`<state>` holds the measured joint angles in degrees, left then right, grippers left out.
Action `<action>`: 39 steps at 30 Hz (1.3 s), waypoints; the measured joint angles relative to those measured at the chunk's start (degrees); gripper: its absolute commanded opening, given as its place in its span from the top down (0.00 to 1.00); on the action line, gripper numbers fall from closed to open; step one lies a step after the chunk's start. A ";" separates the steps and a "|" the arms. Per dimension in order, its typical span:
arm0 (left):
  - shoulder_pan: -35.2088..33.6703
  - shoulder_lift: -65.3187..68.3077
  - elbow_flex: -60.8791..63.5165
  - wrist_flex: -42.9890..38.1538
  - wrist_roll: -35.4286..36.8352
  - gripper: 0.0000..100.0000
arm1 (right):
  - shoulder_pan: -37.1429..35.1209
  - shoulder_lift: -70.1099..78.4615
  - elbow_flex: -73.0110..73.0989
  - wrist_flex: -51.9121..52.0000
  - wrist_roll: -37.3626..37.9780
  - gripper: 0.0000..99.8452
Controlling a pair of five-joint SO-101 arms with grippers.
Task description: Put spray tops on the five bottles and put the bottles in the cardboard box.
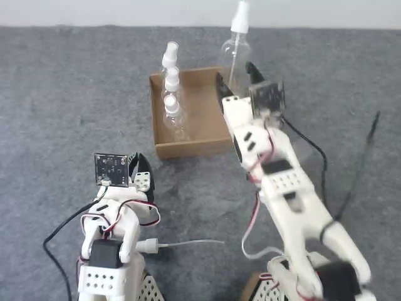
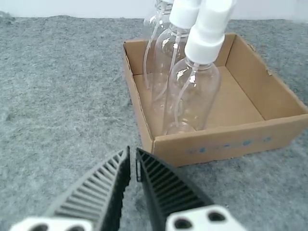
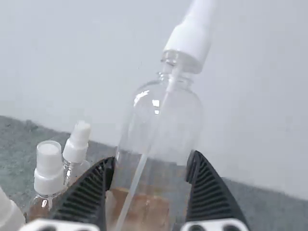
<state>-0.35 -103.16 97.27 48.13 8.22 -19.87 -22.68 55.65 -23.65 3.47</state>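
A large clear bottle (image 1: 235,55) (image 3: 159,120) stands upright between the fingers of my right gripper (image 1: 237,78) (image 3: 151,163), which is shut on it at the far right corner of the cardboard box (image 1: 199,128). Its white spray top (image 1: 240,17) (image 3: 190,36) sits straight on the neck. Three smaller bottles with spray tops (image 1: 171,84) (image 2: 192,96) stand in a row along the box's left wall (image 2: 137,103). My left gripper (image 1: 143,170) (image 2: 132,156) is shut and holds nothing, low over the carpet in front of the box.
Grey carpet (image 1: 69,94) covers the table. A loose white spray top with its thin tube (image 1: 178,244) lies on the carpet between the two arm bases. Cables (image 1: 357,169) trail beside the right arm.
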 measured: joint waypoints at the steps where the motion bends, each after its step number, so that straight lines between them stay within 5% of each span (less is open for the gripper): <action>1: 0.00 0.00 0.00 0.00 0.00 0.98 | 0.00 -2.29 2.37 -2.02 1.05 0.99; 7: 0.00 0.00 0.00 0.00 0.00 0.98 | 0.00 -10.29 7.03 -5.27 3.25 0.99; 19: -0.09 0.00 0.00 0.00 0.00 0.98 | 0.00 1.23 4.31 -5.45 3.25 0.99; 27: -0.09 0.00 0.00 0.00 0.00 0.98 | 0.00 -3.60 4.57 -5.10 3.25 0.99; 39: -8.00 0.00 0.00 -5.80 0.00 0.98 | -8.70 -27.34 10.55 15.03 7.56 0.99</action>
<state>-8.35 -103.16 97.27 42.33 8.22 -28.57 -50.02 66.20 -8.62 11.03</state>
